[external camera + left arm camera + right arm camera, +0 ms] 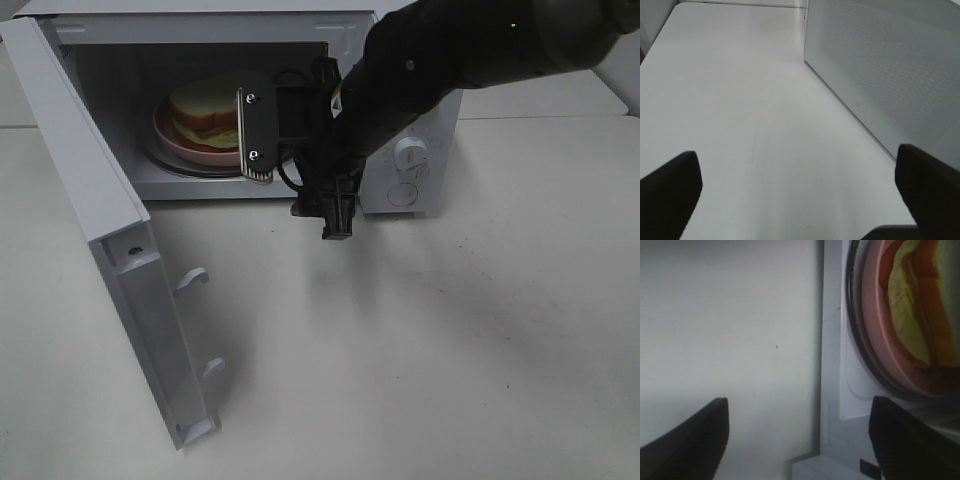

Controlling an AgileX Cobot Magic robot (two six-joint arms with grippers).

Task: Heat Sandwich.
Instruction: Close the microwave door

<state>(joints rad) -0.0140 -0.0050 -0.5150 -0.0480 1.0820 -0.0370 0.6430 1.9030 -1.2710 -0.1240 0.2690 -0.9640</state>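
Sandwich [205, 112] lies flat on a round pink plate [185, 150] inside the white microwave [440, 190], on the glass turntable near the middle of the cavity. Its lettuce and reddish filling face the opening. The door [110, 250] is swung wide to the left, its edge reaching toward the near side of the table [450, 350].

The right gripper [798, 420] hangs at the mouth of the oven, having reached across from the right. Its fingers are spread wide and hold nothing. Its wrist camera looks down on the front lip of the cavity, with one finger on the table side and the other on the oven side. The plate's rim sits just beyond that lip, so the sandwich lies farther in and a little left of this gripper, close to it but not touching. The bread is square and offers no long axis to line up on.

The left gripper [797, 175] is out of the high camera's sight. Its own view shows the fingers parted and empty above bare table, with a perforated white panel on one side that is probably the open door.

With the food already in place, what likely remains is to shut the door and set the dials. The door stands on the left, so the left arm looks nearer to it. The right arm would first have to leave the opening.
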